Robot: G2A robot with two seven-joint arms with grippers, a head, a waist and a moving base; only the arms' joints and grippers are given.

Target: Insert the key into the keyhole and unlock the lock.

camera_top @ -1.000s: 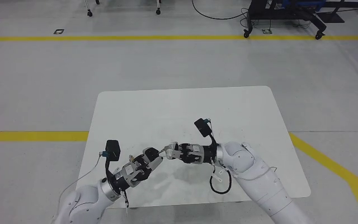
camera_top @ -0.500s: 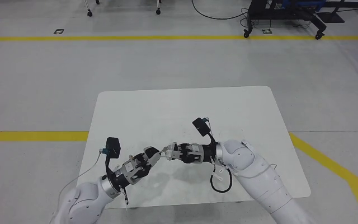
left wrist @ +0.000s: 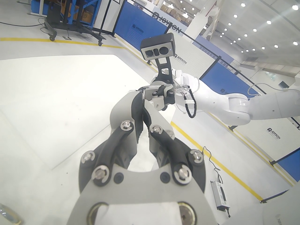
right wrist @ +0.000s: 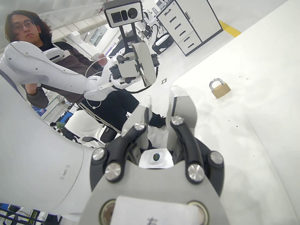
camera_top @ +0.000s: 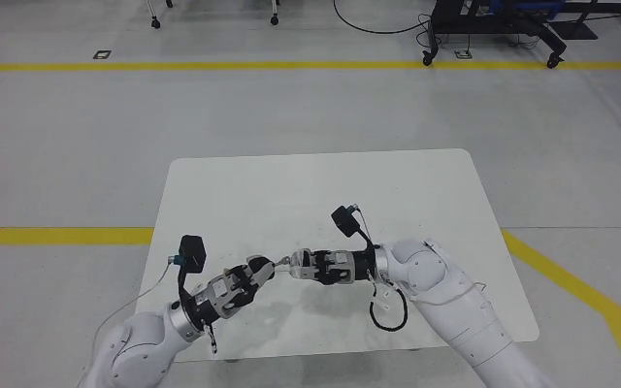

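One padlock (right wrist: 219,87) lies on table (right wrist: 257,71), seemingly well beyond right gripper (right wrist: 161,95).

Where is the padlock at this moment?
In the right wrist view, the padlock lies on the white table, beyond the open right gripper and apart from it.

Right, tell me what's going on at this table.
The two grippers sit almost tip to tip above the near part of the white table. The left gripper is shut on what looks like a small key. The right gripper faces it, open and empty. The brass-coloured padlock lies on the table apart from both grippers, so the key is not yet in the keyhole.
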